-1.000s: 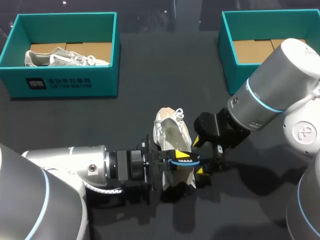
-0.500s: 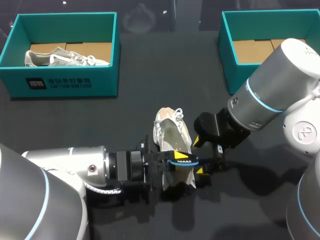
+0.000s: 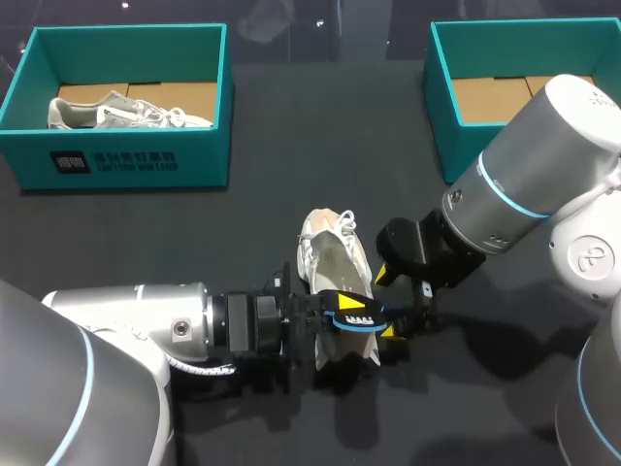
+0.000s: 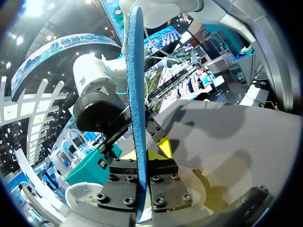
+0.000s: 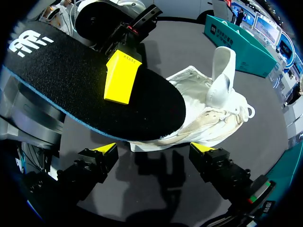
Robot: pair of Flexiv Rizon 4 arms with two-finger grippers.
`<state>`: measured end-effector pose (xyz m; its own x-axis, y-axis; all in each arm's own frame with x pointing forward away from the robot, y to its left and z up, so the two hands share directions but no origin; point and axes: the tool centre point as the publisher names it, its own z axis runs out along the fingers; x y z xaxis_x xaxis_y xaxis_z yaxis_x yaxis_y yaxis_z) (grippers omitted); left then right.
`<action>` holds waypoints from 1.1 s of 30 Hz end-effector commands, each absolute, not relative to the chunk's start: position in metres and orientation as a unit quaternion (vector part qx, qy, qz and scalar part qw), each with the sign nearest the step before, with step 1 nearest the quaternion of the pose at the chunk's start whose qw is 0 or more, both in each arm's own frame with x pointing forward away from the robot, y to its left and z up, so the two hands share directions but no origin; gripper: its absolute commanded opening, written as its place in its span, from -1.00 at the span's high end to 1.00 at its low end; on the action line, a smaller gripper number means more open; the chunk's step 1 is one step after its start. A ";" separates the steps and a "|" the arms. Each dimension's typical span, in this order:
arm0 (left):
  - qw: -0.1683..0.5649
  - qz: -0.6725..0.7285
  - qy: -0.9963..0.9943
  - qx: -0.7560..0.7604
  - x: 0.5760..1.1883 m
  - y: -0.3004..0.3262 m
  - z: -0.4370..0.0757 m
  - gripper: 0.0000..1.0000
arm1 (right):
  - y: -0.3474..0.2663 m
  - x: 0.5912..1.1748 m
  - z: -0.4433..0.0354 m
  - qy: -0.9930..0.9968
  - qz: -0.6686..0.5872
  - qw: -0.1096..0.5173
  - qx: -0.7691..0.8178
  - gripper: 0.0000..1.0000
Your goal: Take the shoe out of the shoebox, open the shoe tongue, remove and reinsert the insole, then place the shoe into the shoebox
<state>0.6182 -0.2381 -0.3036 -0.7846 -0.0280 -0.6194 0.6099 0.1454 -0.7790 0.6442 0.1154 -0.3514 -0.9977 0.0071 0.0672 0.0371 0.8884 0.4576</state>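
1. the left gripper (image 3: 347, 309) is clenched on one end of the insole (image 5: 71, 80). one yellow finger (image 5: 120, 78) lies flat on the insole's upper face and the other is hidden beneath. gripped this way, the insole lies roughly flat over the end of the shoe nearest both grippers. i judge this suits sliding it into the opening, or drawing it clear, but i cannot tell which.
2. the shoe (image 3: 330, 254) rests on the dark surface (image 3: 291, 146), outside both boxes and roughly between them. its tongue (image 5: 222, 64) is pulled upright, so the mouth gapes wide enough for the insole to pass.
3. the right gripper (image 5: 154, 150) is released, with its fingers spread wide just short of the shoe. it touches nothing i can see, and is probably placed to steady the shoe when needed.
4. the insole is a thin, bendable slab with a rounded outline, a black woven top and a blue foam edge. in the left wrist view it appears edge-on, slim as a blade.
5. the shoe is white, soft and creased, with loose laces, and would likely give under a squeeze.
6. both boxes are teal card with straight walls and brown floors. the right shoebox (image 3: 441, 107) shows only bare floor in the part in view, and is the likely destination. the left shoebox (image 3: 126, 160) holds a second pale shoe (image 3: 116, 112).
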 end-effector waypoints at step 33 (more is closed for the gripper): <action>0.291 -0.594 0.715 0.228 0.640 -0.237 -0.324 1.00 | 0.116 0.643 -0.353 -0.971 -0.236 0.030 -0.012 -1.00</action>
<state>0.6364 -0.2327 -0.3203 -0.7281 -0.0208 -0.6852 0.6700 0.1900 -0.7176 0.6442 0.1154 -0.3514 -0.9977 0.0071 0.0672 0.0371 0.8884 0.4576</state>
